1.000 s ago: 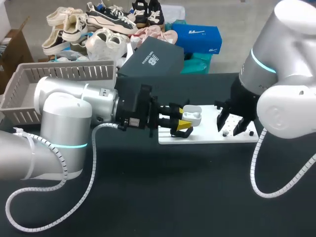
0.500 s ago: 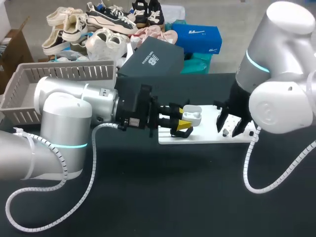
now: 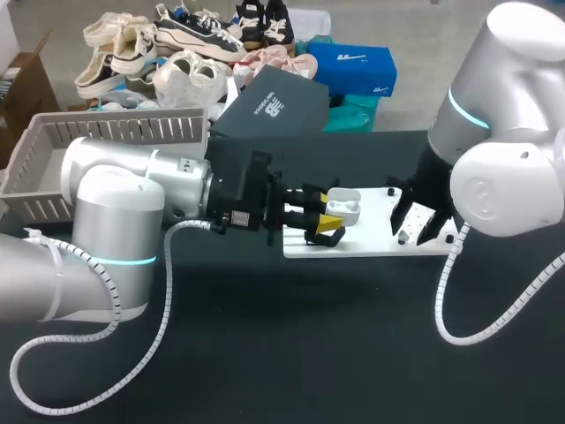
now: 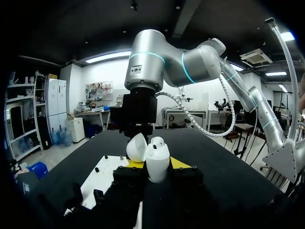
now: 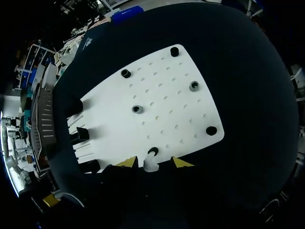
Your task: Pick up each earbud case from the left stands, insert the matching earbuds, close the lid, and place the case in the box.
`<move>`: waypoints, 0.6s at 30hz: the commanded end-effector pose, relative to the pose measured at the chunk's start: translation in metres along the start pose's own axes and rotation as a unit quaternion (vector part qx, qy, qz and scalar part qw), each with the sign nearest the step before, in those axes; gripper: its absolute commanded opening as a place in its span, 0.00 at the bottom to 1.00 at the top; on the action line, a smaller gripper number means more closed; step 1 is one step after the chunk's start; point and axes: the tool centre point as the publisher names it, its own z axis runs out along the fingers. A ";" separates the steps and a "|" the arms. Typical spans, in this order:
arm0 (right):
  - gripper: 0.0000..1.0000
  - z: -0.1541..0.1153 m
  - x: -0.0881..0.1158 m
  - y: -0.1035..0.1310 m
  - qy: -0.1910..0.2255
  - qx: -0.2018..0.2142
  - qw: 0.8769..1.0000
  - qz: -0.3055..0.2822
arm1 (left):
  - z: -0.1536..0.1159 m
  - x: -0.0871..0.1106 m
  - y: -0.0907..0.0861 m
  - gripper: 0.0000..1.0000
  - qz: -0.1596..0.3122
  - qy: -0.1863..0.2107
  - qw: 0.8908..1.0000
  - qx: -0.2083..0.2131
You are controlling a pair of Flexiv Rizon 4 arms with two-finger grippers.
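My left gripper [image 3: 328, 210] is shut on a white earbud case [image 3: 342, 208], held upright over the left part of the white board [image 3: 371, 240]. The case's lid stands open. In the left wrist view the case [image 4: 157, 162] sits between my left gripper's [image 4: 152, 164] yellow tips, its lid [image 4: 137, 148] tipped aside. My right gripper [image 3: 410, 221] is low over the board's right part. In the right wrist view a small white earbud [image 5: 151, 164] sits between the tips of my right gripper [image 5: 155, 163], which is still part open around it at the board's [image 5: 162, 105] near edge.
Several short black pegs [image 5: 137, 109] stand on the board, and dark stands [image 5: 78, 136] line its left end. A grey basket [image 3: 53, 150] stands at the back left, and a dark box [image 3: 274, 106] lies behind the board.
My right arm's upper part swayed slightly left and came back, and its gripper stayed over the board's right part. My left arm and the case have not moved.
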 end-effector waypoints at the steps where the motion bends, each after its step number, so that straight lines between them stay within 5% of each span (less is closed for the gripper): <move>1: 0.41 -0.001 0.001 0.002 0.002 0.001 1.000 -0.002 | 0.001 0.000 -0.001 0.00 0.001 0.000 1.000 -0.003; 14: 0.37 0.004 0.000 0.006 0.008 0.005 1.000 -0.005 | 0.001 0.000 -0.001 0.00 0.001 0.000 1.000 -0.003; 18: 0.29 0.004 0.000 0.006 0.008 0.006 1.000 -0.004 | 0.001 0.000 -0.001 0.00 0.001 0.000 1.000 -0.003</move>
